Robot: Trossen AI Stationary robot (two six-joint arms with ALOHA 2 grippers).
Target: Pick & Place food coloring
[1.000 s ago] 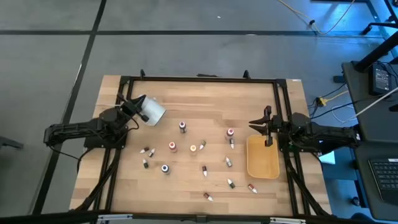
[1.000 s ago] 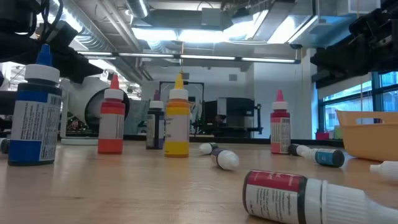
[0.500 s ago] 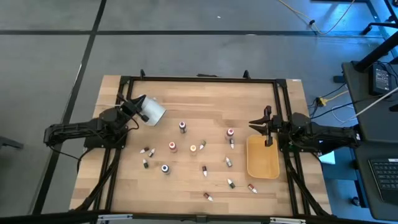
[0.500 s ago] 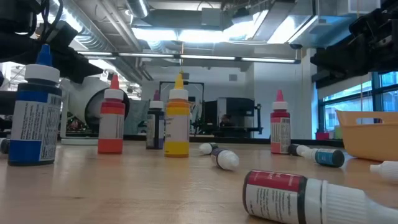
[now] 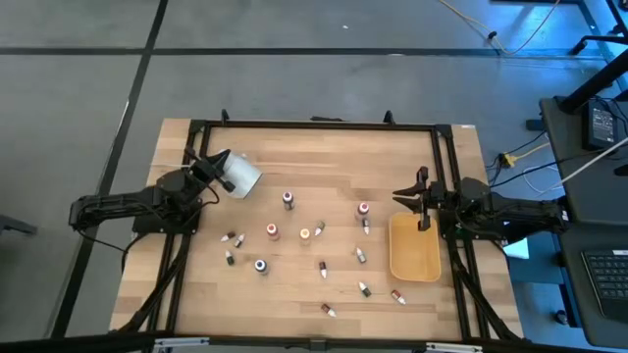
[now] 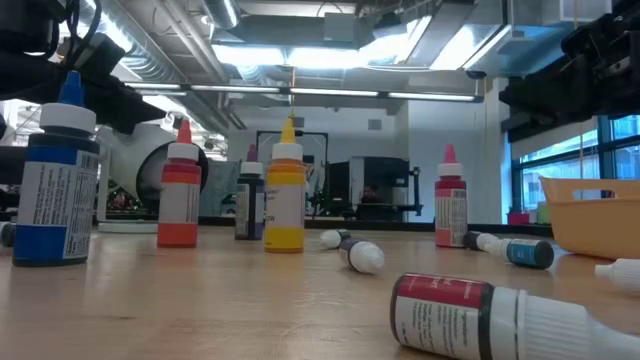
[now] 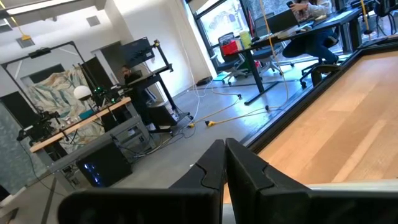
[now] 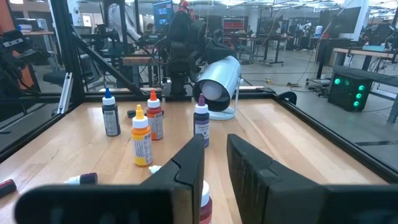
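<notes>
The food coloring bottles (image 5: 304, 234) lie scattered across the table (image 5: 324, 147) just left of the tan tray (image 5: 414, 247) — some upright, some toppled. The right gripper (image 5: 424, 197) hovers at the tray's far end, fingers almost together, pinching nothing. Left of the bottles, the left gripper (image 5: 201, 162), pressed shut, sits beside the white cylinder (image 5: 238, 173). The low view shows labels — a red bottle (image 6: 490, 315) lies nearest.

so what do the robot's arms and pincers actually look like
Both arms are dark, jointed and slim, reaching across black frame rails. The left pincer and right pincer each end in two flat, black, wedge-shaped fingers with angular edges. No markings show on them, but cables loop along the arms.
</notes>
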